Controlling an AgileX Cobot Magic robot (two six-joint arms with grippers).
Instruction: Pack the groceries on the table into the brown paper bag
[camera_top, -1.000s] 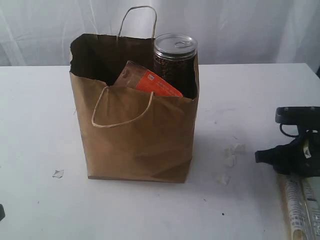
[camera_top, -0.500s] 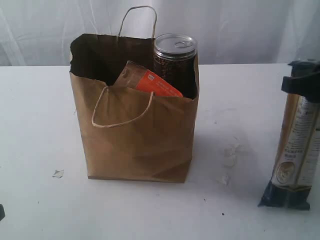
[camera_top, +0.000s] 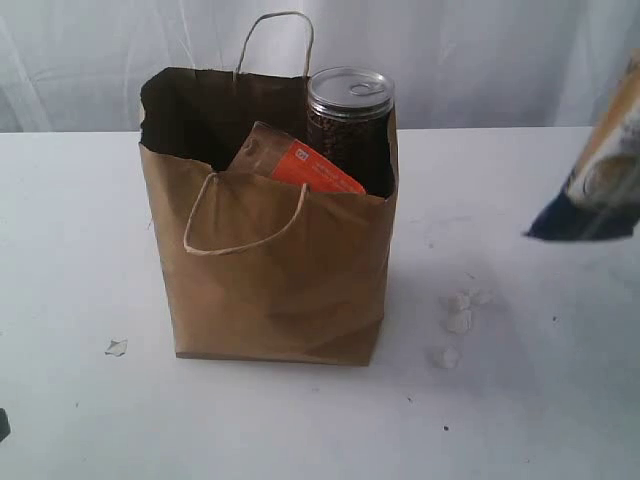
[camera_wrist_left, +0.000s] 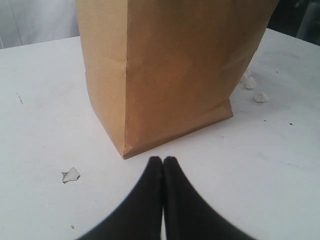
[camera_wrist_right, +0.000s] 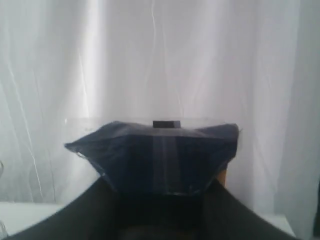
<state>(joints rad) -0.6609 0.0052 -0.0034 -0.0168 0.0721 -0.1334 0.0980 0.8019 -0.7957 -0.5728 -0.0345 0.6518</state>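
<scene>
A white curtain (camera_top: 480, 60) hangs behind the white table (camera_top: 80, 250). The brown paper bag (camera_top: 270, 280) stands open on the table, a can (camera_top: 350, 110) and an orange pouch (camera_top: 300, 165) inside. The pasta packet (camera_top: 600, 180) is tilted in the air at the right, clamped by the right gripper (camera_wrist_right: 160, 210). The left gripper (camera_wrist_left: 163, 162), jaws together, is low near the bag's corner. White crumbs (camera_top: 458, 320) lie beside the bag.

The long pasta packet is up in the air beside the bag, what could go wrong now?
The long dark-ended pasta packet hangs tilted in the right jaws; it could swing or slip. The dark pull-tab can and brown-orange pouch already fill the right of the tall brown paper bag, so it may snag there. Nothing steadies the bag; a bump might tip it.
</scene>
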